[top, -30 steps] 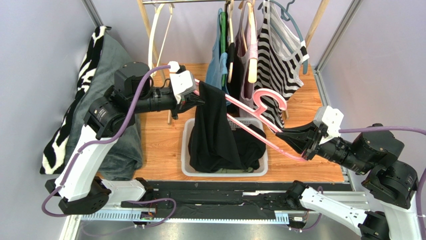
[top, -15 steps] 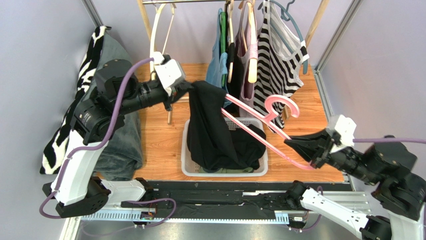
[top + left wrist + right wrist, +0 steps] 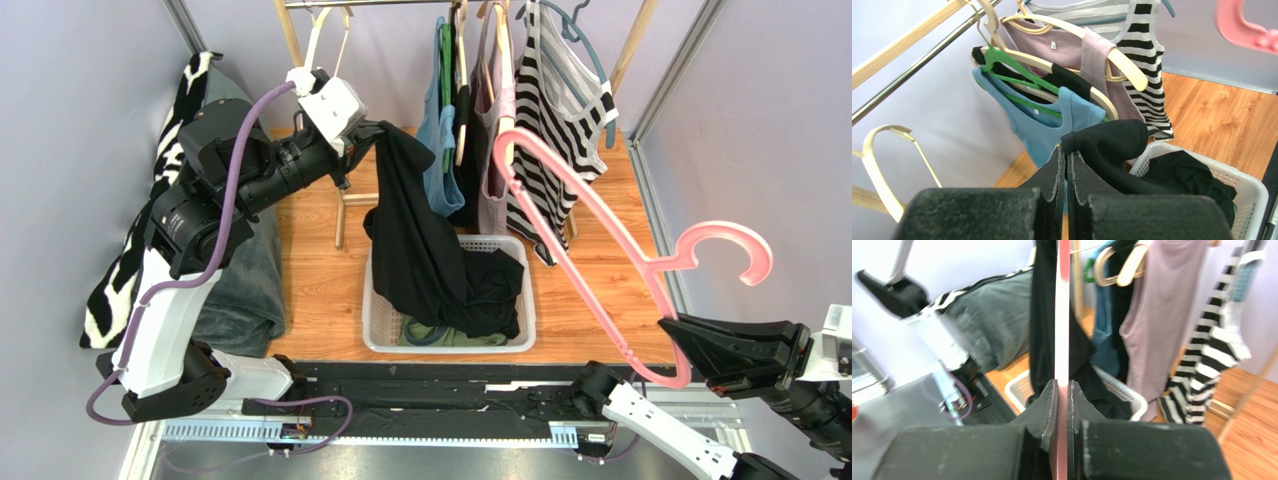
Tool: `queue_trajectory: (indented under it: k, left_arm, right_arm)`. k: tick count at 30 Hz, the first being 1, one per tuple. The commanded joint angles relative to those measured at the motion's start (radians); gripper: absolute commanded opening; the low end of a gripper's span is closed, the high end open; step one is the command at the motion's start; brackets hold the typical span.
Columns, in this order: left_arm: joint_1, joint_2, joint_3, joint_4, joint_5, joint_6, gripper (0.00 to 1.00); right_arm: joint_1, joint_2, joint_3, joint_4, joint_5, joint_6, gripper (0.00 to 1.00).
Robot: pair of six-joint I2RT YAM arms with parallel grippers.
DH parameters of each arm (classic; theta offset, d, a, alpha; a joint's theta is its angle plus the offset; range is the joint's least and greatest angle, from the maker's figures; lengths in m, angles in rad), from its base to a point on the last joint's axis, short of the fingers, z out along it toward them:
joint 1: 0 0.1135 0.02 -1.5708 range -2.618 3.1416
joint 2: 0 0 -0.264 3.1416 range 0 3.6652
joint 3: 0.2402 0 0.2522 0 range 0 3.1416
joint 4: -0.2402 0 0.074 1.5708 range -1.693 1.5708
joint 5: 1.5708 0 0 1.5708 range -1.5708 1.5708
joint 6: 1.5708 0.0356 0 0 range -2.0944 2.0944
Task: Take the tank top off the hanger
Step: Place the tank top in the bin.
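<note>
Left fingers [image 3: 368, 131] are up at the back left of the bench [image 3: 320, 270], just in front of the clothes rail [image 3: 360, 3]. In the left wrist view they [image 3: 1062, 160] are pressed fully together, with a rolled edge of the black tank top [image 3: 1112, 142] pinched at their tips. From that pinch the tank top [image 3: 425, 240] hangs as one long drape down and to the right, its lower part bunched inside the white basket [image 3: 372, 300] at mid-bench. Some greenish fabric shows under it in the basket; I cannot tell what that is. Right fingers [image 3: 676, 335] are high at the near right corner, closed on the lower end of the pink hanger [image 3: 590, 225]. The right wrist view confirms this: the hanger [image 3: 1062, 315] runs edge-on straight up between the fingers [image 3: 1054, 392], which are clamped on it with no gap to either side. The hanger is bare, tilted with its far shoulder up toward the rail and its hook out to the right, and it is well apart from the tank top. The tank top is off the hanger. The far shoulder overlaps the hung garments in the top view; I cannot tell whether it touches them. On the rail are a black-and-white striped top [image 3: 560, 110], a lilac top [image 3: 495, 190] and a blue top [image 3: 1044, 127], each on its own hanger. A pile of grey and zebra-print fabric [image 3: 235, 280] leans against the left wall behind the left arm.
</note>
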Motion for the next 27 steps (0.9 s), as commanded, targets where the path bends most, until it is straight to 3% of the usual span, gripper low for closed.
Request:
queue_trajectory:
  k: [1,4,11,12,13,14,16,27]
  left_arm:
    - [-0.023,-0.001,0.028,0.018,0.045,0.01,0.0]
    - [-0.055,-0.014,-0.031,-0.047,0.151,0.034,0.0]
    - [-0.17,-0.03,-0.311,-0.189,0.16,0.161,0.01]
    - [-0.177,0.002,-0.314,-0.226,0.16,0.172,0.09]
    - [-0.178,0.022,-0.308,-0.257,0.159,0.172,0.42]
    - [-0.18,0.044,-0.296,-0.288,0.157,0.169,0.65]
    - [-0.18,0.093,-0.236,-0.363,0.143,0.168,0.96]
    - [-0.18,-0.08,-0.185,-0.319,0.155,0.208,0.97]
  right_arm:
    - [-0.007,0.026,0.004,0.045,0.123,0.005,0.0]
    - [-0.008,0.038,-0.019,0.08,0.168,-0.01,0.0]
    - [-0.007,0.096,-0.034,0.114,0.153,-0.047,0.0]
    - [-0.008,0.099,-0.037,0.115,0.146,-0.049,0.0]
    - [-0.008,0.104,-0.04,0.114,0.143,-0.053,0.0]
    - [-0.007,0.108,-0.045,0.114,0.143,-0.055,0.0]
    - [-0.008,0.11,-0.049,0.115,0.137,-0.055,0.0]
    - [-0.007,0.159,-0.065,0.074,0.077,-0.095,0.0]
